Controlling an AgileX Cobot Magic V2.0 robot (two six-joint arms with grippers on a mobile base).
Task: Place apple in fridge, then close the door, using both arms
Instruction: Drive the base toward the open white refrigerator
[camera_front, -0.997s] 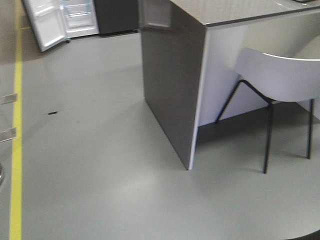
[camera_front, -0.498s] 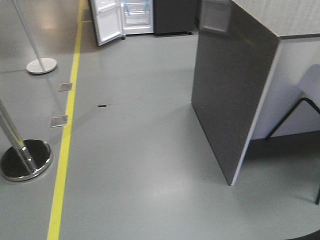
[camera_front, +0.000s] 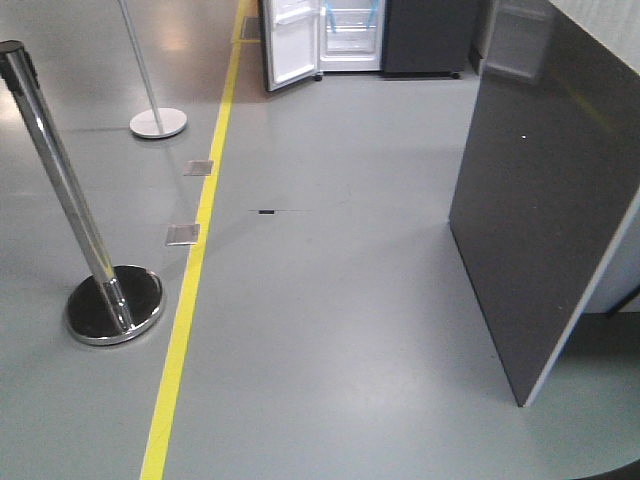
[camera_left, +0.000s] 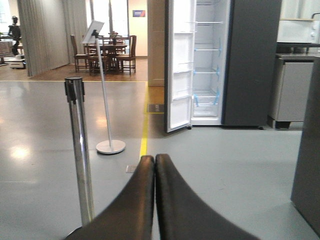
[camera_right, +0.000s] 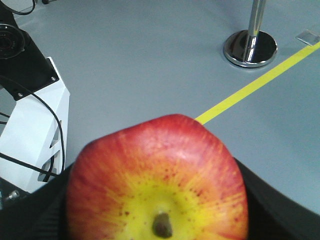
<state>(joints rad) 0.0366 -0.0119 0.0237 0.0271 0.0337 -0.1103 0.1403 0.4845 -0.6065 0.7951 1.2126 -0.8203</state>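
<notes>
The red and yellow apple (camera_right: 157, 180) fills the right wrist view, stem dimple facing the camera, with my right gripper (camera_right: 157, 212) shut on it; black fingers (camera_right: 280, 207) show at both sides. My left gripper (camera_left: 154, 161) is shut with nothing between its black fingers, held above the floor and pointing at the fridge (camera_left: 207, 65). The fridge stands far ahead with its white interior showing. Its door (camera_left: 179, 65) is swung open to the left. In the front view the fridge (camera_front: 350, 35) and its door (camera_front: 290, 45) sit at the top edge.
A chrome stanchion (camera_front: 100, 290) stands near left, and a white-based sign stand (camera_front: 158, 122) farther back. A yellow floor line (camera_front: 195, 270) runs toward the fridge. A dark counter panel (camera_front: 540, 200) blocks the right. A grey cabinet (camera_left: 292, 90) stands right of the fridge.
The front view has swung left: the fridge shifted from top left to top centre, the chair and table slid out on the right, and the stanchions came into view.
</notes>
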